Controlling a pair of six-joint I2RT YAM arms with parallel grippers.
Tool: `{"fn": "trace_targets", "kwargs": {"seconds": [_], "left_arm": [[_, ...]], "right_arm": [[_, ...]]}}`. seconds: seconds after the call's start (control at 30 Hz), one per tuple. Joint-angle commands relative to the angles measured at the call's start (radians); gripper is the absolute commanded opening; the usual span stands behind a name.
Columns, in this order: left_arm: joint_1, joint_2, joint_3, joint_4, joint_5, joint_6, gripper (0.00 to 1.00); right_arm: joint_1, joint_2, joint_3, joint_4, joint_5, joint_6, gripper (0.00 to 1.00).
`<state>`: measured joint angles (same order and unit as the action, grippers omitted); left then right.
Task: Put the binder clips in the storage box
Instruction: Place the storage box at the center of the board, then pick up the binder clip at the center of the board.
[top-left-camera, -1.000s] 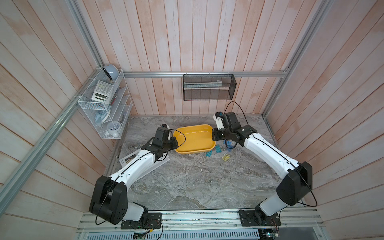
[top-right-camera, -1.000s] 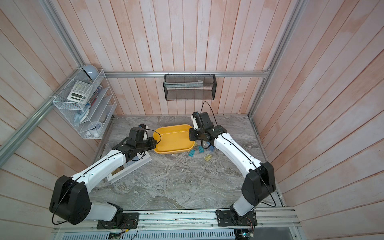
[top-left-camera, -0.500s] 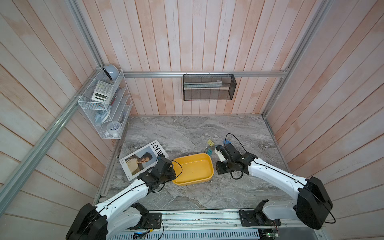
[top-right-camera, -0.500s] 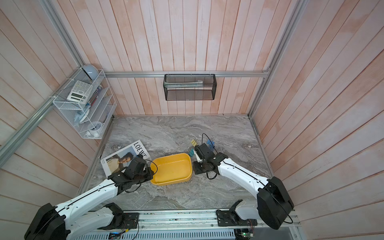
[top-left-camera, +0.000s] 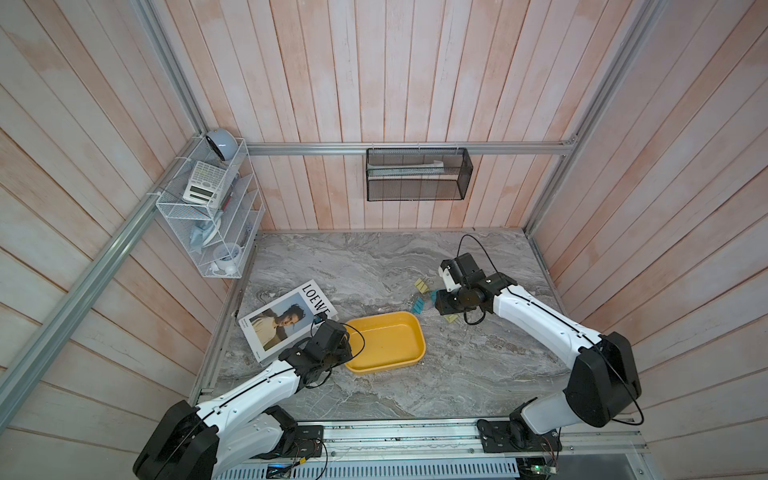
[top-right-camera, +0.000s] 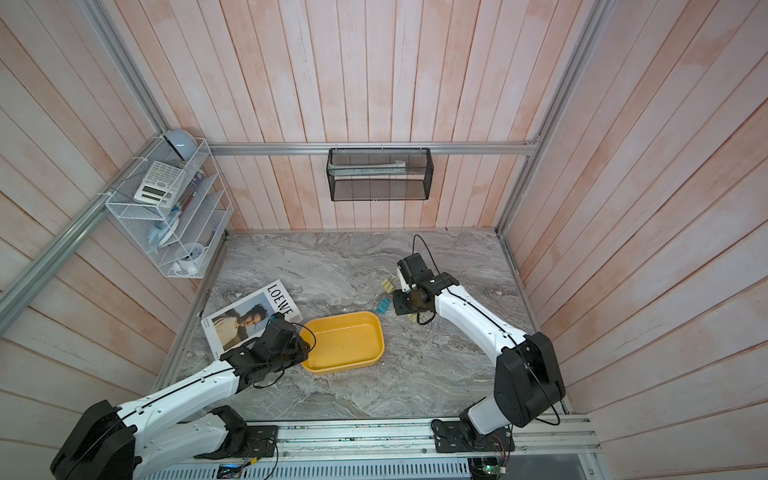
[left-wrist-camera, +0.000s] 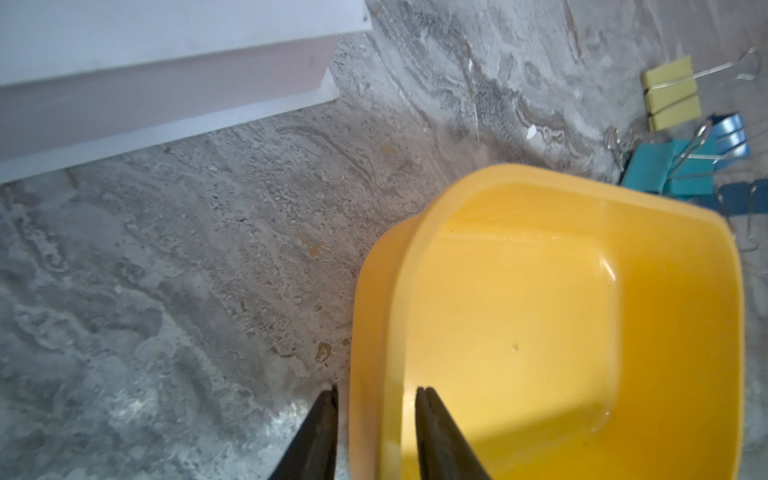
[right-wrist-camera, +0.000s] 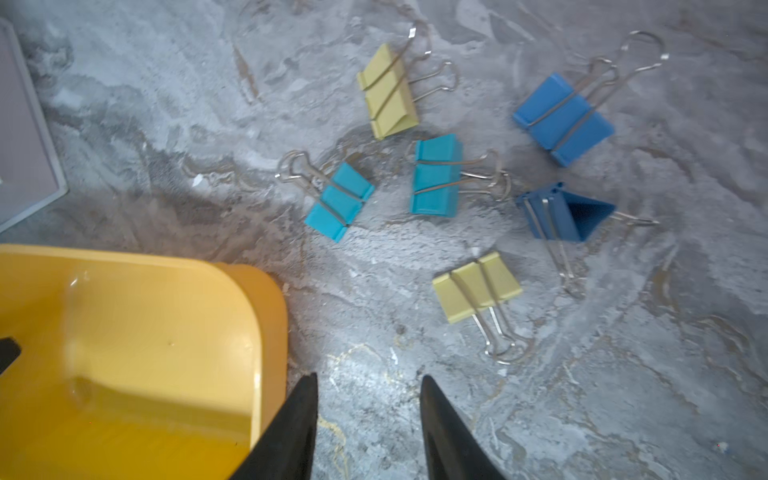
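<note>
**storage box** (top-left-camera: 388, 343): shallow yellow plastic tray, smooth and glossy, rectangular with rounded corners and a flared wall. it sits flat on the grey, veined, stone-pattern tabletop (top-left-camera: 374, 266), toward the front. its left end is near a glossy magazine (top-left-camera: 282, 322). interior bare.

**binder clips** (right-wrist-camera: 436, 174): six, all on the tabletop in a loose cluster just beyond the box's far right corner, none touching it. each has a folded-sheet body of triangular section and thin wire loop handles.
- teal clips (right-wrist-camera: 338, 201): nearest the box.
- pale yellow clips (right-wrist-camera: 388, 93): at the cluster's edges.
- blue clips (right-wrist-camera: 563, 120): farthest out, one lying on its side with the hollow wedge showing.

**left gripper** (left-wrist-camera: 376, 390): open. the black tapered jaws stand astride the box's left wall, one outside and one inside, with a slim gap on each side.

**right gripper** (right-wrist-camera: 368, 378): open, holding nothing. it is above bare tabletop beside the box's corner, with the clips just ahead.
</note>
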<state>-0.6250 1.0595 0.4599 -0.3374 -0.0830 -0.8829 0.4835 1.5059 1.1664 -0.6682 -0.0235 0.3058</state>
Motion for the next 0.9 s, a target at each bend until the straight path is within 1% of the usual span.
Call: {"fn": "trace_targets", "kwargs": {"seconds": [0.0,0.07,0.17,0.23,0.3,0.37,0.47,0.6,0.87], "left_arm": [[-0.005,-0.029,0.011,0.000,-0.008,-0.007,0.52],[-0.006,-0.034,0.014,-0.002,0.002,-0.007,0.55],[-0.005,-0.047,0.012,-0.013,-0.006,-0.005,0.57],[-0.005,-0.059,0.004,-0.003,-0.009,-0.004,0.58],[-0.005,-0.057,0.003,0.005,-0.012,0.002,0.59],[-0.005,-0.047,0.005,0.009,-0.012,0.007,0.59],[-0.005,-0.038,0.003,0.023,-0.009,0.007,0.59],[-0.005,-0.039,0.001,0.024,-0.017,0.008,0.59],[-0.004,-0.029,0.003,0.024,-0.022,0.018,0.59]], "right_arm": [[-0.085,0.028,-0.015,0.055,-0.024,-0.002,0.44],[-0.126,0.058,-0.021,0.107,-0.074,-0.009,0.44],[-0.166,0.125,0.013,0.134,-0.124,-0.001,0.44],[-0.183,0.184,0.052,0.143,-0.198,-0.021,0.44],[-0.195,0.257,0.122,0.106,-0.245,-0.056,0.43],[-0.201,0.325,0.196,0.050,-0.265,-0.087,0.43],[-0.204,0.379,0.242,0.045,-0.273,-0.099,0.42],[-0.216,0.414,0.261,0.046,-0.290,-0.098,0.39],[-0.234,0.437,0.238,0.070,-0.310,-0.094,0.35]]}}
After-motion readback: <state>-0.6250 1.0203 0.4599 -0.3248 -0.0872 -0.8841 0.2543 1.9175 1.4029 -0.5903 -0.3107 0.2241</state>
